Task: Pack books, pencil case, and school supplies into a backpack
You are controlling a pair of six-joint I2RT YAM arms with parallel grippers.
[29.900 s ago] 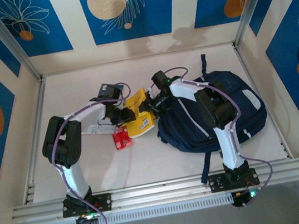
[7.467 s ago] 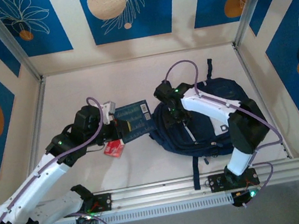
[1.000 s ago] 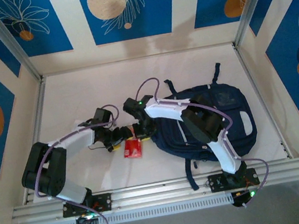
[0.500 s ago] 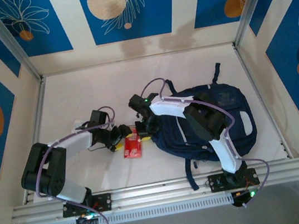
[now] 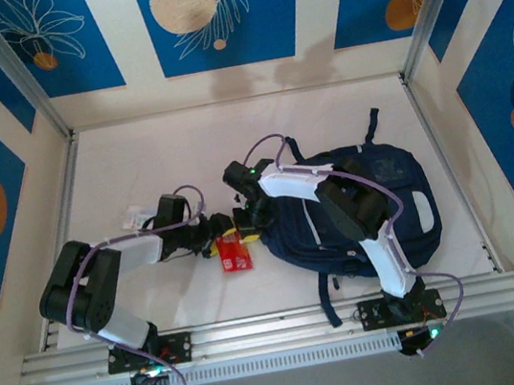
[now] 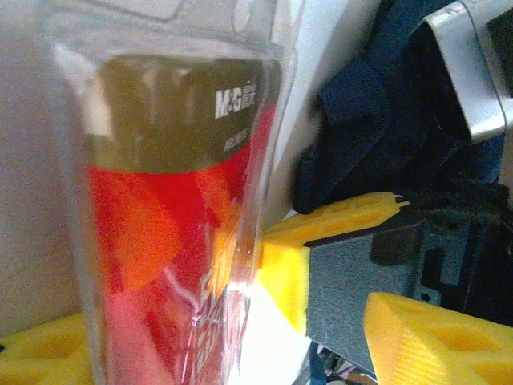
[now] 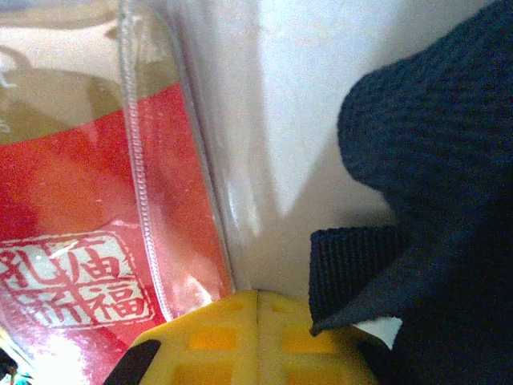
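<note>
Packing supplies. My left hand (image 6: 156, 309) straddles red packet (image 6: 160, 200); can't tell if gripping. My right hand (image 7: 256, 329) clamped closed beside backpack (image 5: 375, 204). Next: pinch packet, lift, slide inside.

The red packet (image 6: 168, 241) stands close to the lens in a clear glossy sleeve, with an olive-brown band printed "M&G" on top and red and orange below. The left gripper (image 6: 236, 346) has its yellow fingers (image 6: 437, 341) spread wide in the lower corners, the packet between them. A yellow wedge (image 6: 321, 233) backed by dark grey touches the packet's edge. Behind lies the backpack (image 6: 377, 120) — dark navy, blurred — beneath a silver-grey part (image 6: 469, 68).
</note>
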